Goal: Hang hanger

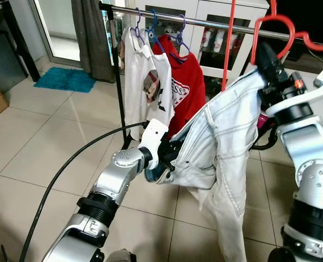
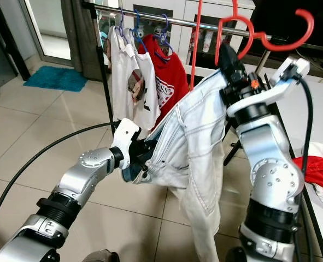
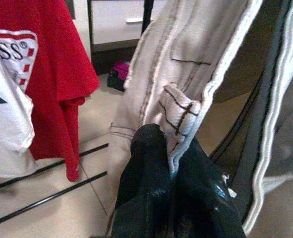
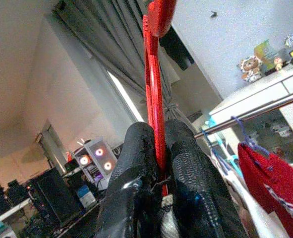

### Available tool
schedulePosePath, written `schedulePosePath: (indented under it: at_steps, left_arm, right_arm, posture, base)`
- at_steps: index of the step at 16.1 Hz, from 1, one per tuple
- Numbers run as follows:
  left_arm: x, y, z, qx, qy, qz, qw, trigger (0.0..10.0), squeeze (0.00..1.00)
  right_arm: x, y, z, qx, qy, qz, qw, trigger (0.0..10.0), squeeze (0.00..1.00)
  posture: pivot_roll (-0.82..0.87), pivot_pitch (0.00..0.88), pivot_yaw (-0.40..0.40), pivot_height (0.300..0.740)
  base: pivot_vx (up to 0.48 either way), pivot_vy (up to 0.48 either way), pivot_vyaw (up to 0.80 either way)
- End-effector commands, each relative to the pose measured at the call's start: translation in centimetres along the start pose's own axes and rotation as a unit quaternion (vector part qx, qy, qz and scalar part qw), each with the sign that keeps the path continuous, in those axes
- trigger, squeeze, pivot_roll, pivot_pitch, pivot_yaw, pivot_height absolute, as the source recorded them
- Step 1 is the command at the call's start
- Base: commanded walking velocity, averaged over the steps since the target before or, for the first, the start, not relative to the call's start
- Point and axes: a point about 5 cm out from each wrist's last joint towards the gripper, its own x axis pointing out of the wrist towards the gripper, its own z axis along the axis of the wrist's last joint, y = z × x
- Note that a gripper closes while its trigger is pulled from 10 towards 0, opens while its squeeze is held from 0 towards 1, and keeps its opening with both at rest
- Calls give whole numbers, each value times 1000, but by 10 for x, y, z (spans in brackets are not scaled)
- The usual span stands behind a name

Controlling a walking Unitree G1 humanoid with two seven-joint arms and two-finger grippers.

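1. The right gripper (image 4: 158,173) has its fingers clamped on the red hanger (image 2: 235,27), just before the rail (image 2: 205,24).
2. The left gripper (image 3: 172,171) pinches the pale denim jeans (image 2: 191,142) hanging below the rail.

I see the chrome clothes rail (image 1: 216,23) running across ahead of me, with the white printed T-shirt (image 1: 142,82) hanging left of the red T-shirt (image 1: 186,90). The pale denim jeans hang before them on the red plastic hanger (image 1: 270,27), between my left claw (image 1: 164,158) and right claw (image 1: 266,54). The teal floor mat (image 1: 65,79) lies far left.
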Motion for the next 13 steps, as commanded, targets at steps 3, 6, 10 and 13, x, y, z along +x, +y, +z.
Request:
schedulePosePath:
  at_steps: [3,6,10,13]
  left_arm:
    - [-17,21,-12,-3,16,44,999,0,0]
    - [-35,55,16,0,-39,108,993,0,0]
    - [-76,106,46,28,-73,208,975,0,0]
    - [-90,119,45,29,-66,230,971,0,0]
  right_arm:
    - [0,1,16,-96,23,19,995,0,0]
    - [-21,-7,-24,-231,241,61,941,0,0]
    - [-39,-22,-30,-302,344,83,885,0,0]
    - [-49,-33,-29,-364,402,108,833,0,0]
  posture:
    - [-74,0,-29,740]
    - [-67,0,-37,740]
    - [-62,0,-39,740]
    - [-63,0,-48,740]
  base:
    - [0,0,0]
    - [0,0,0]
    - [0,0,0]
    - [0,0,0]
